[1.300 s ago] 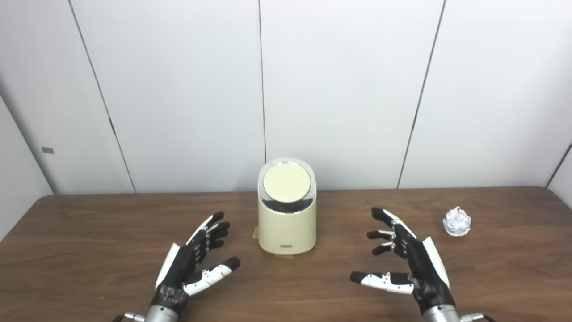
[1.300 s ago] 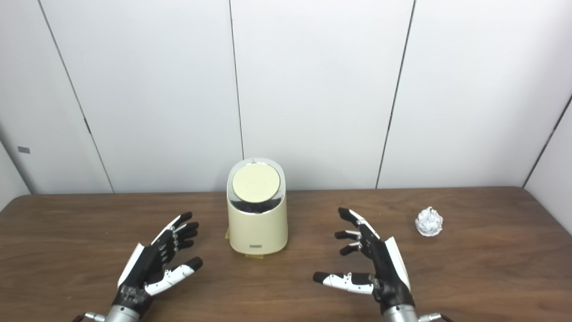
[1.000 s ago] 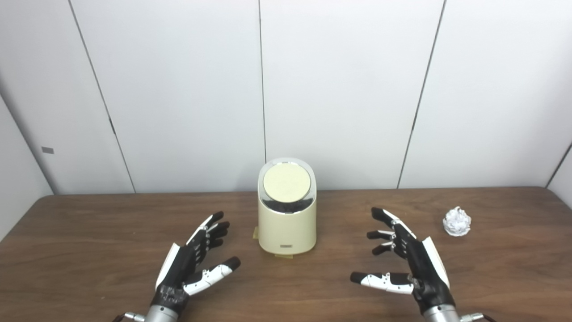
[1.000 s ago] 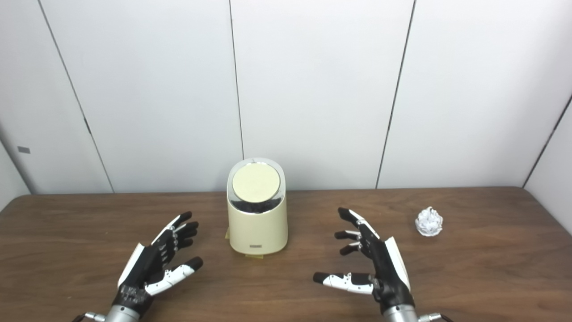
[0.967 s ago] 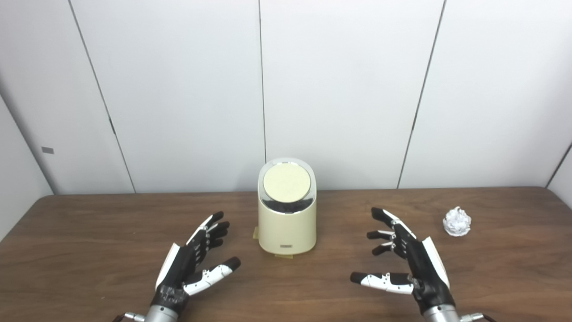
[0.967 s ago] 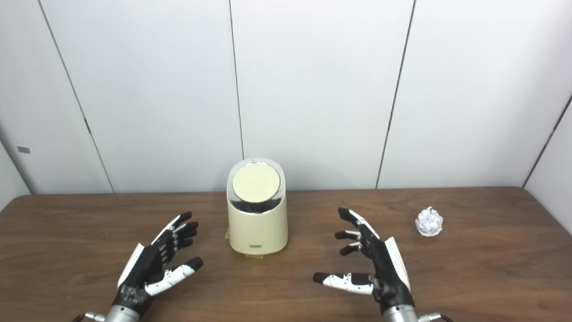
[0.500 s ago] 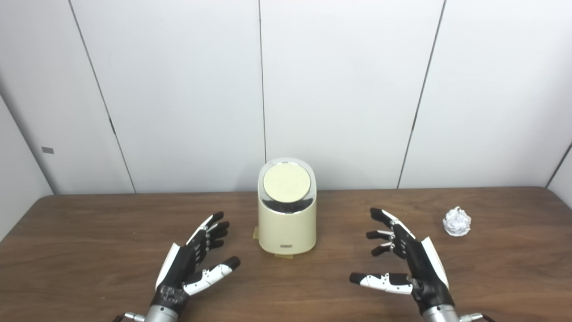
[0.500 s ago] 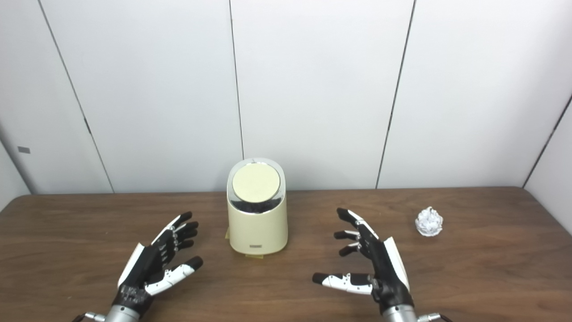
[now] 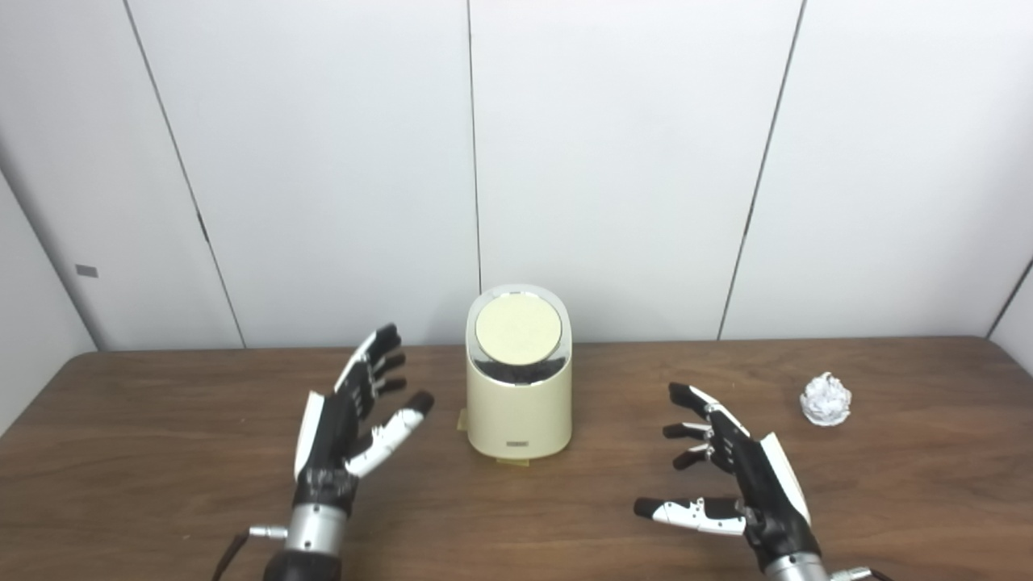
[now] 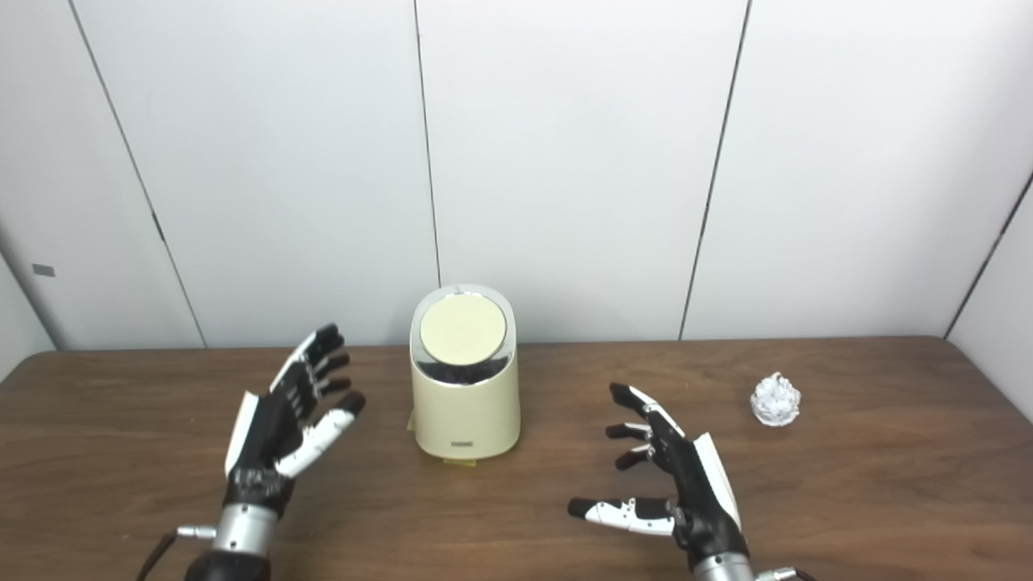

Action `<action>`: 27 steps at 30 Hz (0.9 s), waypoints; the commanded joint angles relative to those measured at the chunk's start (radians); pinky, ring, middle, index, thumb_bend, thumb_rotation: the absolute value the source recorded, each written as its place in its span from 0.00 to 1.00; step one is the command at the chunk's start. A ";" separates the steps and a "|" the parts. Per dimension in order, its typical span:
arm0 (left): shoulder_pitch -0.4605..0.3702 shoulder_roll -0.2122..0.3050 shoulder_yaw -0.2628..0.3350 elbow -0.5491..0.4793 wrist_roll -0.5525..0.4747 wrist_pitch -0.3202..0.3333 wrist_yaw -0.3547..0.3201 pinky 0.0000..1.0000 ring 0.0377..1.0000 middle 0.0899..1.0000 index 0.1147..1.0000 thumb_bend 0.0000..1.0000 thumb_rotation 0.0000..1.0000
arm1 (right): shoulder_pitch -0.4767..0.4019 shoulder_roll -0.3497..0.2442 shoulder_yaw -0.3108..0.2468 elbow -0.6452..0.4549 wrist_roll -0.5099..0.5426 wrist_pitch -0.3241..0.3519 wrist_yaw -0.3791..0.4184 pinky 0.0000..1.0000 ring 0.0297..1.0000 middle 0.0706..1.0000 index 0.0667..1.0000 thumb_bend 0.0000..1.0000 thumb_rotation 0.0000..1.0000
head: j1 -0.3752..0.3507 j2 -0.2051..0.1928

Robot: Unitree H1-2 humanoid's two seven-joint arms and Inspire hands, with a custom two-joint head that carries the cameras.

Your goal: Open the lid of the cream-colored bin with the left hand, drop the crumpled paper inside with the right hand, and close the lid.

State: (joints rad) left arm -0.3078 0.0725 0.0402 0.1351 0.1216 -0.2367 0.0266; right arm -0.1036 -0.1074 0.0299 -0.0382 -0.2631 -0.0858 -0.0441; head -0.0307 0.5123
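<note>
The cream-colored bin (image 9: 519, 403) stands at the middle of the brown table, its round lid (image 9: 517, 329) down inside a chrome ring. A ball of crumpled white paper (image 9: 825, 399) lies on the table far to the right. My left hand (image 9: 349, 424) is raised above the table to the left of the bin, open, fingers spread and pointing up and away, not touching the bin. My right hand (image 9: 730, 480) hovers low at the front right, open and empty, well short of the paper.
The wooden table (image 9: 161, 452) runs the full width, with white wall panels (image 9: 613, 161) right behind its far edge. A small yellowish tab (image 9: 462, 420) shows under the bin's base on its left side.
My left hand has lifted and moved forward toward the bin's left side. My right hand has sunk slightly. Bin and paper have not moved.
</note>
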 commanded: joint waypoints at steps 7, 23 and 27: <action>-0.148 0.030 -0.031 -0.055 0.082 0.090 0.009 0.96 0.99 0.96 0.96 0.84 0.47 | -0.034 -0.013 -0.007 -0.023 0.014 -0.047 -0.006 0.51 0.69 0.84 0.83 0.84 0.12 | 0.011 0.002; -0.309 0.099 -0.136 -0.060 0.296 0.285 0.001 1.00 1.00 1.00 1.00 1.00 0.44 | -0.038 -0.007 -0.003 -0.025 0.005 -0.041 -0.013 0.52 0.67 0.84 0.82 0.83 0.11 | 0.000 0.001; -0.337 0.120 -0.178 -0.045 0.384 0.311 0.006 1.00 1.00 1.00 1.00 1.00 0.44 | -0.039 -0.006 0.001 -0.023 0.000 -0.043 -0.013 0.52 0.68 0.84 0.82 0.83 0.11 | -0.002 -0.003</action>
State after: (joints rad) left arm -0.5679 0.1748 -0.1322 0.1017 0.4735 0.0741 0.0239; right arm -0.1042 -0.1132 0.0314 -0.0373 -0.2615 -0.0863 -0.0458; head -0.0322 0.5093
